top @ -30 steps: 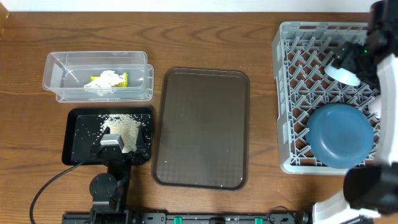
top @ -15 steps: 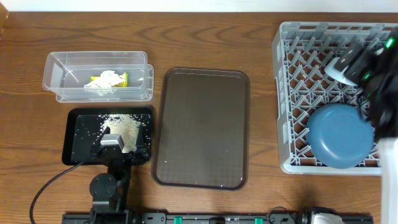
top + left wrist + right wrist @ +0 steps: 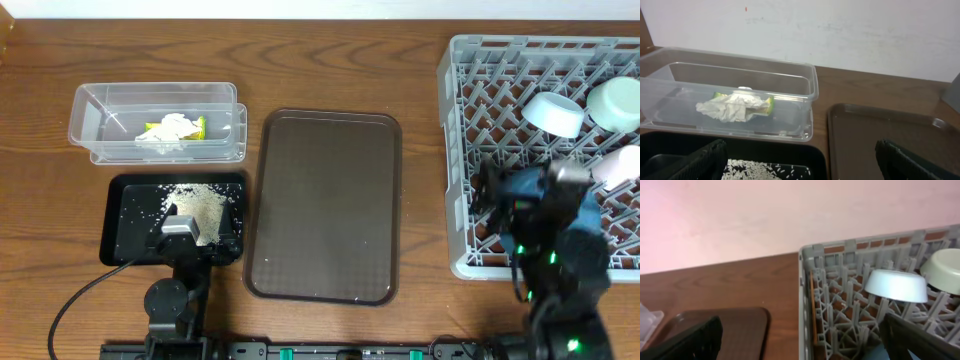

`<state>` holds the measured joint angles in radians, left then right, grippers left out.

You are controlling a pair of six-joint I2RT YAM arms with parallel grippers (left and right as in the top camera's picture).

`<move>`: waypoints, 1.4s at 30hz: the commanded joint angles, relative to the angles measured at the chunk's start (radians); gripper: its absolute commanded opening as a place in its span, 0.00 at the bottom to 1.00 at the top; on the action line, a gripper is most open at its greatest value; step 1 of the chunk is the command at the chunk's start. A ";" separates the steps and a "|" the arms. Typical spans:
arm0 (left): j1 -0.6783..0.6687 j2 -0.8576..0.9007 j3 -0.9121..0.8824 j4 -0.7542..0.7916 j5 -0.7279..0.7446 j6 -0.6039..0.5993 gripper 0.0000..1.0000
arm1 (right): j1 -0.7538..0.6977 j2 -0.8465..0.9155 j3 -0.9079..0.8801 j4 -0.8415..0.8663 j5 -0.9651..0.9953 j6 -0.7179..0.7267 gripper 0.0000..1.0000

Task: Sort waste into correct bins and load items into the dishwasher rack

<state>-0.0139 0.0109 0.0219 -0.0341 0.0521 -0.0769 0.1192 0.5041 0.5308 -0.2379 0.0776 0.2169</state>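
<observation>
Retreating from the far right corner where it had hovered a second before, the right gripper (image 3: 500,195) hung high over the large round blue plate (image 3: 525,188), its jaws spread wide and empty. That plate lay at the near side of the big square grey plastic rack (image 3: 460,150), which stood well right of the dark brown serving tray (image 3: 325,205). Left of that tray, at the near edge, the left gripper (image 3: 185,235) sat unmoved, jaws wide and holding nothing, over the shallow black rectangular tray (image 3: 125,235) with the loose heap of white rice grains (image 3: 200,205). Beyond it, the clear rectangular plastic tub (image 3: 90,110) held the crumpled white wrapper with yellow-green print (image 3: 172,132). Far right of the brown tray, the small pink cup (image 3: 620,165), light blue bowl (image 3: 555,113) and small mint green bowl (image 3: 615,103) rested in the rack.
</observation>
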 commanded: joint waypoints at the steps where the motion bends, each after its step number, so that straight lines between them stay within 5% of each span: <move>1: 0.004 -0.006 -0.018 -0.034 -0.015 0.013 0.96 | 0.008 -0.124 -0.124 0.047 -0.029 -0.024 0.99; 16: 0.004 -0.006 -0.018 -0.034 -0.015 0.013 0.96 | -0.007 -0.460 -0.525 0.258 -0.043 -0.023 0.99; 32: 0.004 -0.006 -0.018 -0.034 -0.015 0.013 0.96 | -0.156 -0.499 -0.525 0.160 -0.071 -0.046 0.99; 42: 0.004 -0.006 -0.018 -0.034 -0.015 0.013 0.96 | -0.156 -0.499 -0.525 0.159 -0.074 -0.242 0.99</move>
<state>-0.0139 0.0109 0.0219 -0.0338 0.0521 -0.0769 -0.0296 0.0116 0.0067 -0.0704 0.0143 0.0528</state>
